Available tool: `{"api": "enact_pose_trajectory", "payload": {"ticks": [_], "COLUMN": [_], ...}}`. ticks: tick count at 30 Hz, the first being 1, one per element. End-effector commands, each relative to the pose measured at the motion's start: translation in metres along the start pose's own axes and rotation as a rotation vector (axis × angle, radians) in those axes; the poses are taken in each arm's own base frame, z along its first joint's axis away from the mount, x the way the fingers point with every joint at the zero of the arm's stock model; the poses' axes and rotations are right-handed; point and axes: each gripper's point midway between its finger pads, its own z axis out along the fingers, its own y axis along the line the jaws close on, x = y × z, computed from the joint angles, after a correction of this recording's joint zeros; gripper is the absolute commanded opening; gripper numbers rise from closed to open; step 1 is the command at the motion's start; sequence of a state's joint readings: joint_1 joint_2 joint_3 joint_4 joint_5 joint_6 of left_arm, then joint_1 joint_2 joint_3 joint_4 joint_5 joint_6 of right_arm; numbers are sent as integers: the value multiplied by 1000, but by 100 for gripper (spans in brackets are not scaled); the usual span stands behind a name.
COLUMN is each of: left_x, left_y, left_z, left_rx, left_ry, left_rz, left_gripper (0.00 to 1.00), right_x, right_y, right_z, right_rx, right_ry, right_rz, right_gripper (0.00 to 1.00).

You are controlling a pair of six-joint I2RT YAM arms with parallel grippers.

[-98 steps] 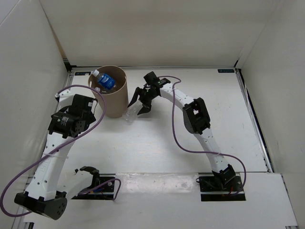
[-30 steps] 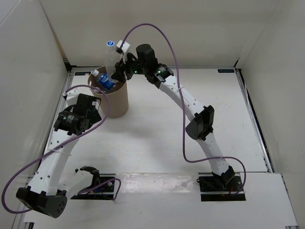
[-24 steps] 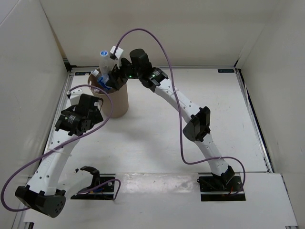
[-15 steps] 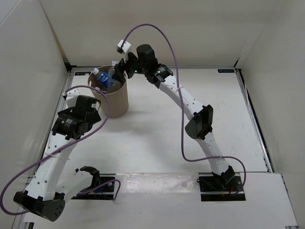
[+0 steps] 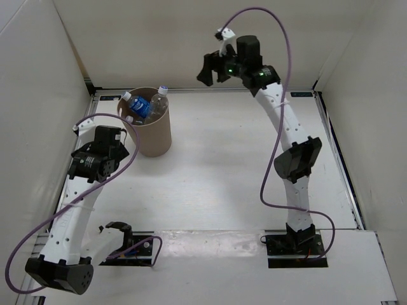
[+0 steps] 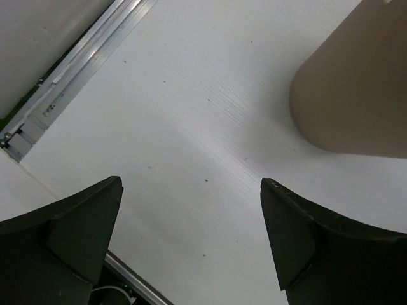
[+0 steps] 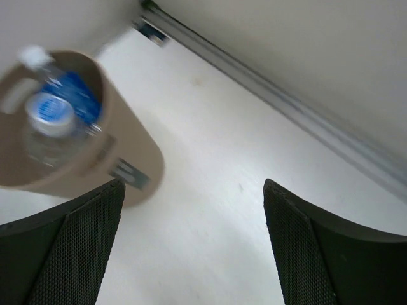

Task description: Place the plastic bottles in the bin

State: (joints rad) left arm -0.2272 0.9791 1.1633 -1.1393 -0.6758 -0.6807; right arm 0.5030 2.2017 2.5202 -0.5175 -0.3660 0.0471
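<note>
The tan bin (image 5: 154, 135) stands at the back left of the table. Plastic bottles stick out of its top: a clear one with a blue label (image 5: 141, 106) and another clear one with a white cap (image 5: 161, 95). The right wrist view shows the bin (image 7: 117, 149) with one blue-labelled bottle and a clear unlabelled one inside. My right gripper (image 5: 208, 70) is open and empty, raised high to the right of the bin; in its own view (image 7: 191, 244) only table lies between the fingers. My left gripper (image 6: 191, 241) is open and empty, raised beside the bin (image 6: 356, 95). No orange bottle shows.
White walls enclose the table on three sides. A metal rail (image 5: 254, 91) runs along the back edge, and another rail (image 6: 70, 70) along the left edge. A purple cable (image 5: 267, 19) loops above the right arm.
My right gripper let the clear bottle go into the bin, then rose and swung right, away from the bin. The left arm shifted slightly.
</note>
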Motion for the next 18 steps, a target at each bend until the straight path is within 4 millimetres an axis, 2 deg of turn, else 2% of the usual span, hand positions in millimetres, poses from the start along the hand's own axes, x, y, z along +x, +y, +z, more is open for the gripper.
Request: {"api": "enact_pose_trajectory", "payload": {"ticks": [1, 2, 3, 4, 5, 6, 7, 8, 9, 10, 14, 16, 18], "left_x": [4, -6, 0, 6, 3, 2, 0, 7, 6, 10, 22, 25, 32], "left_y": [-5, -8, -10, -10, -17, -16, -21, -23, -24, -22, -5, -13, -21], "left_z": [6, 5, 10, 13, 15, 15, 17, 21, 24, 27, 38, 41, 42], "left_rx": [61, 96, 106, 114, 150, 155, 176, 191, 186, 170, 39, 80, 160], "left_ry": [17, -21, -8, -3, -26, -34, -46, -29, -32, -18, 16, 23, 31], "left_rz": [-92, -145, -153, -155, -183, -194, -198, -176, -181, -174, -161, -107, 17], "left_gripper": [100, 100, 100, 100, 100, 100, 96, 99, 99, 99, 99, 99, 99], "right_x": [63, 84, 94, 123, 133, 135, 160, 166, 173, 170, 177, 173, 174], "right_y": [-35, -48, -57, -58, -65, -76, -78, -85, -92, -96, -111, -113, -115], "right_z": [-29, -39, -47, -62, -70, -84, -94, -102, -114, -123, -148, -156, -159], "right_rx": [123, 186, 215, 236, 259, 320, 339, 385, 418, 430, 476, 475, 482], "right_ry": [222, 301, 341, 453, 487, 509, 586, 605, 626, 632, 655, 641, 641], "right_rz": [94, 108, 125, 175, 194, 200, 231, 228, 239, 208, 255, 285, 290], "right_gripper": [90, 90, 90, 90, 90, 90, 90, 90, 90, 90, 90, 90, 90]}}
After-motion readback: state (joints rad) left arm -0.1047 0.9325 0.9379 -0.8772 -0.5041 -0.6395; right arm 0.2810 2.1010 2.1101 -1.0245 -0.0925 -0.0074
